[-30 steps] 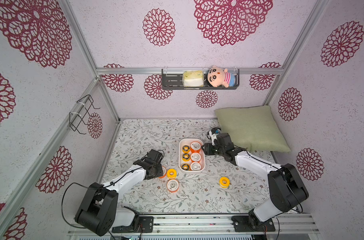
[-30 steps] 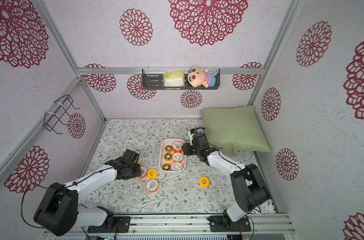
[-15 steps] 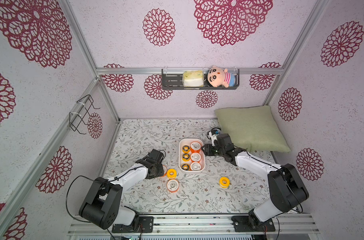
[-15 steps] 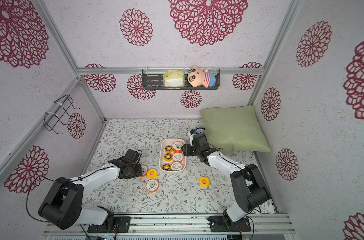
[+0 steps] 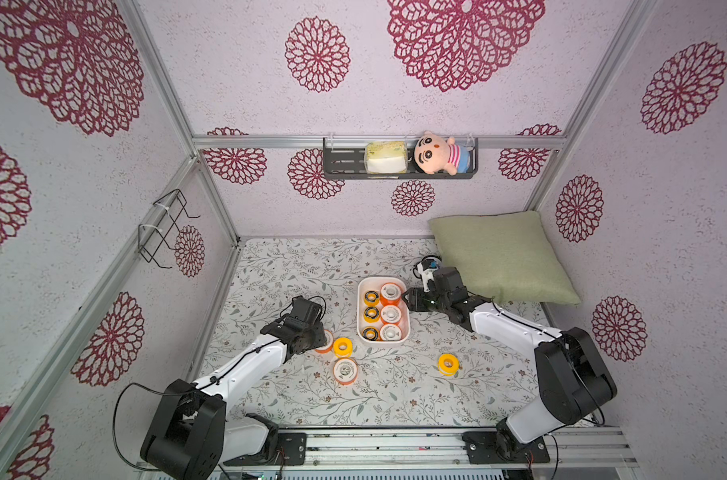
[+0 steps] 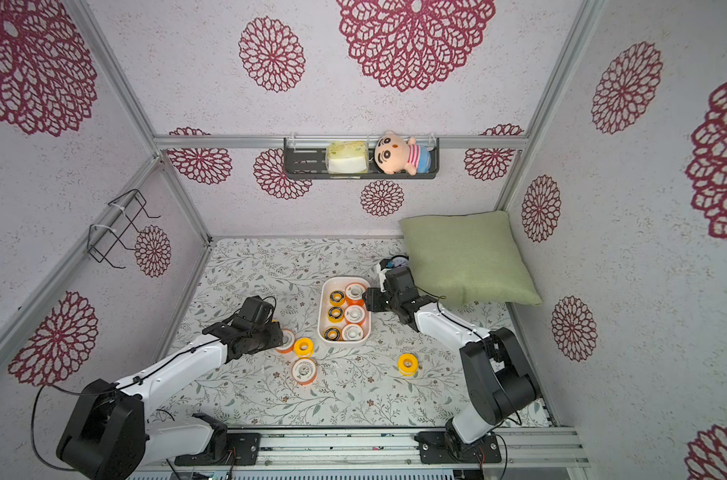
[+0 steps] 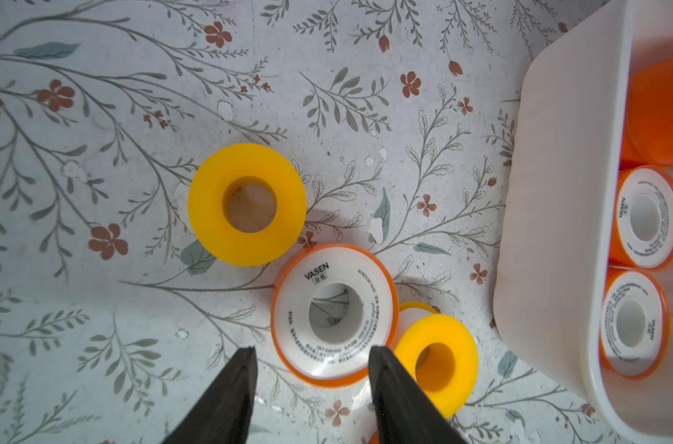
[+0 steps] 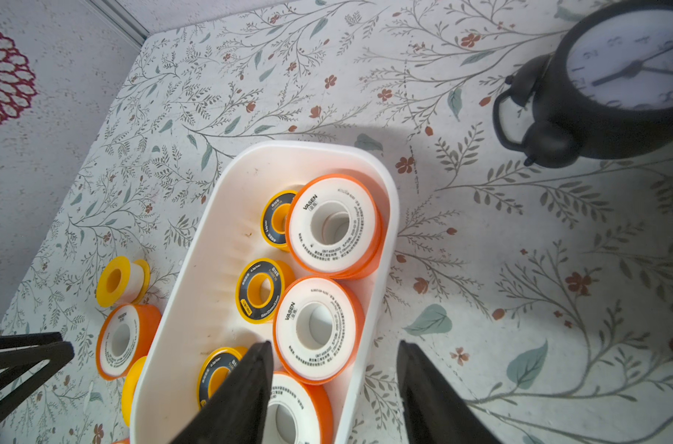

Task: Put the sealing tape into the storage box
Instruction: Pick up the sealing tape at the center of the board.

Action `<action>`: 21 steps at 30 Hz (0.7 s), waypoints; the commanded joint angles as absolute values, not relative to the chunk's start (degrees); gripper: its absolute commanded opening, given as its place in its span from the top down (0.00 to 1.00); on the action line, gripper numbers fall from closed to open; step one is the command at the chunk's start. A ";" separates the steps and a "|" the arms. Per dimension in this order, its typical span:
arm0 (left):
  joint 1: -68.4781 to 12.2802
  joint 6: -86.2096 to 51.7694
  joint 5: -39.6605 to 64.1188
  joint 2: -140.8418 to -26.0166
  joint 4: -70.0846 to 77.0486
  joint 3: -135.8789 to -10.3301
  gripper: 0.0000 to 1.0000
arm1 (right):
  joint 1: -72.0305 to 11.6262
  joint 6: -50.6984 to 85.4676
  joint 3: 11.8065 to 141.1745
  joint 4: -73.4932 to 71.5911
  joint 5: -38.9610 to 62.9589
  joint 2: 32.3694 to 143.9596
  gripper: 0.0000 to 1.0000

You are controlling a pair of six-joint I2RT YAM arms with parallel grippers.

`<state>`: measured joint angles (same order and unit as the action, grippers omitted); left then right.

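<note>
Seven spools of tape point(image 8: 315, 326) lie in the box point(image 7: 550, 200), filling it in two rows of three with one stacked on top. Five more are on the counter point(image 5: 295, 266). The white spool point(image 7: 334, 315) lies flat near the box's corner. A tilted yellow spool point(image 7: 435, 357) touches it on the box side, and a flat yellow spool point(image 7: 247, 204) is just beside it on the other.

The left pincer point(image 7: 312, 349) hangs spread and empty over the white spool's edge. One finger point(image 7: 392, 392) overlaps the rim and the other is over bare counter. The right pincer point(image 8: 331, 346), also spread and gripping nothing, is astride the box's long wall.

I judge the left pincer off-centre. Brought down so, a finger would land on the spool's face. The yellow neighbour leaves it no gap, so closing could shove both or send the tilted one rolling. With the bottom layer full, anything added must ride on top and may slide over the rim. The right pincer could nudge the box.

The left wrist view shows the flat yellow spool, which the left arm point(image 5: 249, 365) all but covers in both top views. Only the top views show the lone yellow spool point(image 5: 448, 364), well apart toward the robot's right, and the whole fifth spool point(image 5: 345, 371). The clock point(image 8: 615, 77) is plain only in the right wrist view. No view shows the left pincer's height.
</note>
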<state>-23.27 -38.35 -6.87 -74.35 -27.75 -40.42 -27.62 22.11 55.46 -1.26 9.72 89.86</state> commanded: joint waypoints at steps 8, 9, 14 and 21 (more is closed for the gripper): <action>-23.44 -37.09 -7.60 -80.25 -26.38 -41.22 0.46 | -27.31 22.46 56.08 -1.49 11.16 89.03 0.42; -23.40 -37.09 -7.80 -80.54 -26.23 -41.23 0.46 | -27.32 22.41 56.12 -1.54 11.17 89.03 0.41; -23.45 -37.15 -7.93 -82.49 -25.02 -41.31 0.48 | -27.23 22.43 56.16 -1.49 11.38 89.35 0.42; -23.46 -37.31 -7.18 -85.65 -23.56 -41.31 0.53 | -27.22 22.24 56.25 -1.23 11.64 89.87 0.41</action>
<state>-23.27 -37.67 -7.05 -84.44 -25.02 -40.47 -27.55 22.11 55.46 -1.23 10.79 89.89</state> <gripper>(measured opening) 0.487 0.585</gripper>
